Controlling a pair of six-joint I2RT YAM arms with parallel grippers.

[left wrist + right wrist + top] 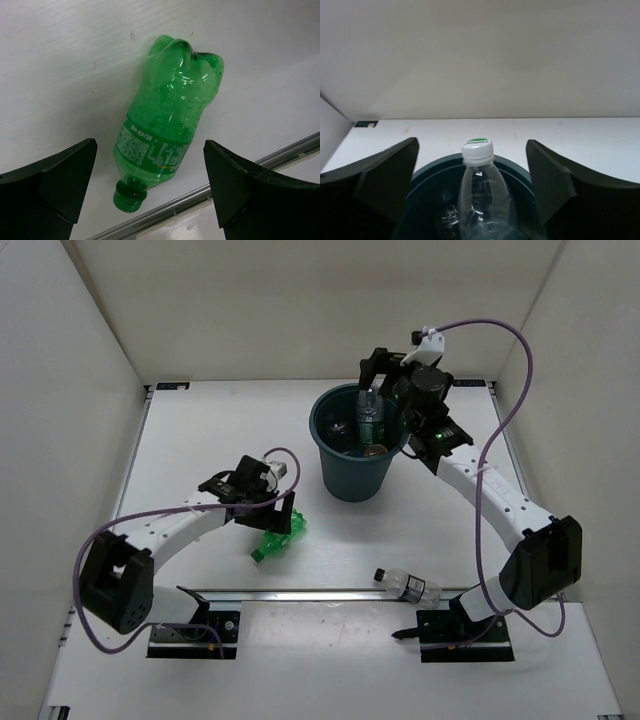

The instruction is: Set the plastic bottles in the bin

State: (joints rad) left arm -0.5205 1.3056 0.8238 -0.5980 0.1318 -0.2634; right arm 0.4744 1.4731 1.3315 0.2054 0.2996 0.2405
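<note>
Clear bottle (pixel 482 200) upright in bin (pixel 355 475), both tools wide
Right tool (pixel 471 147) had just released it; bumped on withdrawal, it could topple out. Left tool (pixel 150 145) straddled the green bottle (pixel 170 115) on the near tabletop (pixel 200 430).

green bottle (pixel 167 125): see-through bright green all over, green cap, green label with a white band and tiny pale print. bin (pixel 352 475): plain dark teal-grey. upright bottle (pixel 479 200) in the bin: clear, white cap with a green mark on top, dark green label in the top view. third bottle (pixel 408 586): clear, dark cap. bench (pixel 200 440): plain white. left pincer (pixel 150 145) and right pincer (pixel 472 142): matte black. arms (pixel 490 495): white links, black joints. cables (pixel 480 323): purple. walls (pixel 100 320): off-white.
</note>
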